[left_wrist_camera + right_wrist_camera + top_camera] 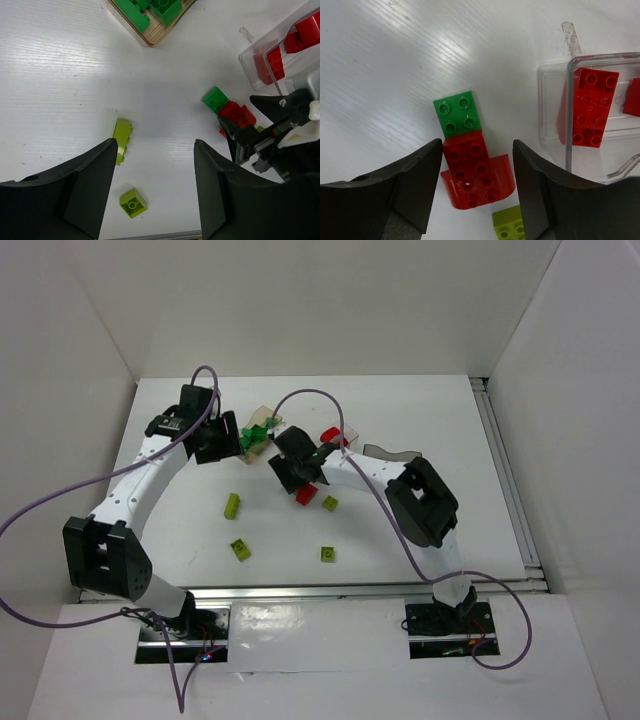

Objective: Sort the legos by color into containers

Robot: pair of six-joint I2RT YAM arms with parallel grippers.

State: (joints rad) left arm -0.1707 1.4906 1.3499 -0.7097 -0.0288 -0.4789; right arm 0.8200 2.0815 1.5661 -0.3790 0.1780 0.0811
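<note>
Legos (327,554), partly sorted. A red brick (475,172) lies on the white table (380,60) btwn the fingers of the right gripper (477,145), w/ a dark green brick (457,114) touching its far end and a yel-grn brick (507,225) just beside its near end. R jaws stand partway in, flanking the red brick; whether the pads press it can't be told. The left gripper (155,145) hangs over bare table near the tan tray (150,37), jaws wide, nothing btwn them. The tan tray holds green bricks (165,7); the clear tray (550,115), just right of the R gripper, holds red bricks (590,107). Grey tray (390,451) is partly hidden by the R arm, contents not discernible. Four loose yel-grn bricks (240,549) lie scattered on the near half of the table, apart from all trays.
</note>
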